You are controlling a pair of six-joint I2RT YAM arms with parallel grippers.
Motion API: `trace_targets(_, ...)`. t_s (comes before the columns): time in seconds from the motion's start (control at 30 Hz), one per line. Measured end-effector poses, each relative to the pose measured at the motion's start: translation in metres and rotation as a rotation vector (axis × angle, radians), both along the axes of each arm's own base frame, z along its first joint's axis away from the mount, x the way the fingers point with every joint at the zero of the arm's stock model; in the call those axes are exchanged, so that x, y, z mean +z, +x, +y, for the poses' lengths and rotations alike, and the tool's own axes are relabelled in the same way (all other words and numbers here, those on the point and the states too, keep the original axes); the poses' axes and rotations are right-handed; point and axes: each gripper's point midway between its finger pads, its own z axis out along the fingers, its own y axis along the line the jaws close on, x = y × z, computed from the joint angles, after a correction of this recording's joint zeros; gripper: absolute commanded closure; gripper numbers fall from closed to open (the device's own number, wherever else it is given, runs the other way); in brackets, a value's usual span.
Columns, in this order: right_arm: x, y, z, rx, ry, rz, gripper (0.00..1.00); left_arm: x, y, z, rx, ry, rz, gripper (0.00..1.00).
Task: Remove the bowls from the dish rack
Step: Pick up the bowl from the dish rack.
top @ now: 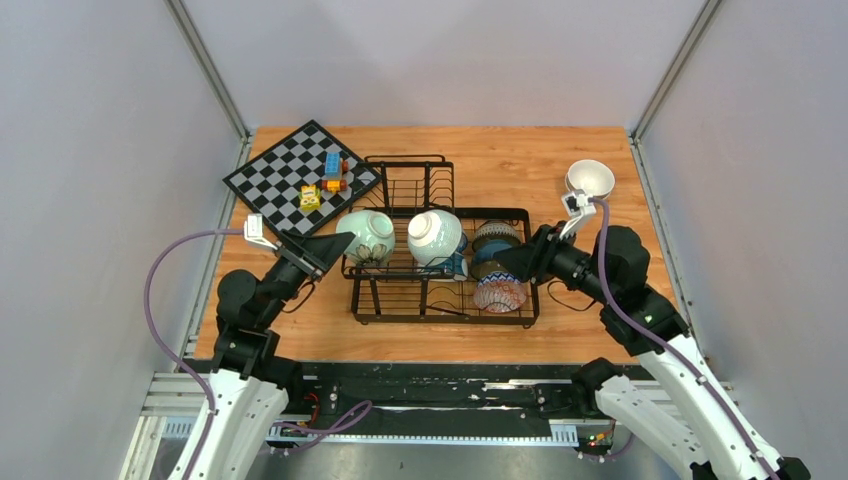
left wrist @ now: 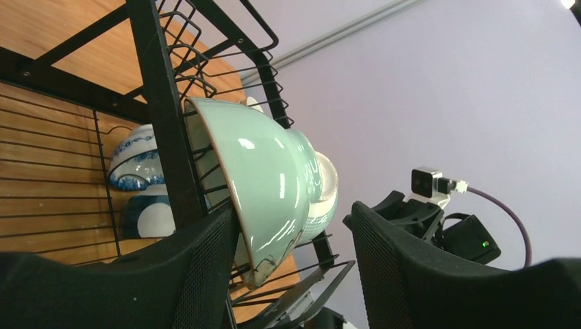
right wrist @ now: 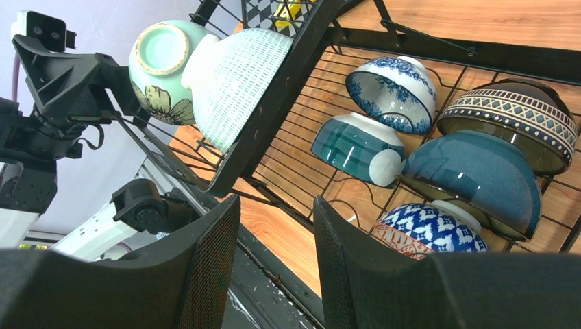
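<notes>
Several glossy round bowls [top: 436, 236], black wire dish rack [top: 430, 319], wooden table [top: 560, 150].

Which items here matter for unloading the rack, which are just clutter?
Job: dish rack; mint bowl; white ribbed bowl; dark blue bowl; brown banded bowl; blue-flowered bowl; teal white-spotted bowl; blue-and-red patterned bowl; white bowl outside the rack.
Clutter: chessboard; toy blocks.

The counter [top: 530, 160] is smooth wood with visible grain. The dish rack [left wrist: 161, 103] is matt black metal wire. The mint green bowl [left wrist: 267, 178] and the dark blue bowl [right wrist: 473, 178] are glossy glazed ceramic. The left gripper [left wrist: 293, 212] has matt black, finely meshed fingers [left wrist: 411, 274].
</notes>
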Motion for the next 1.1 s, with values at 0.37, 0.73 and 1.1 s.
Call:
trace_targets(0.37,-0.0039,0.0014,0.0031,0.006,0.008,0.018,0.53,0.0017,0.0015,-0.0035,-0.023,-0.042,-0.026,0.43)
trace_targets(0.73,-0.0065,0.0024,0.0037,0.006,0.006,0.022,0.53,0.0008,0.0036,-0.0072,-0.047,-0.073,-0.037,0.51)
trace_targets(1.1,-0.0059,0.0023,0.0034,0.007,0.004,0.016,0.50,-0.0004,0.0060,-0.0100,-0.065,-0.089,-0.041,0.58)
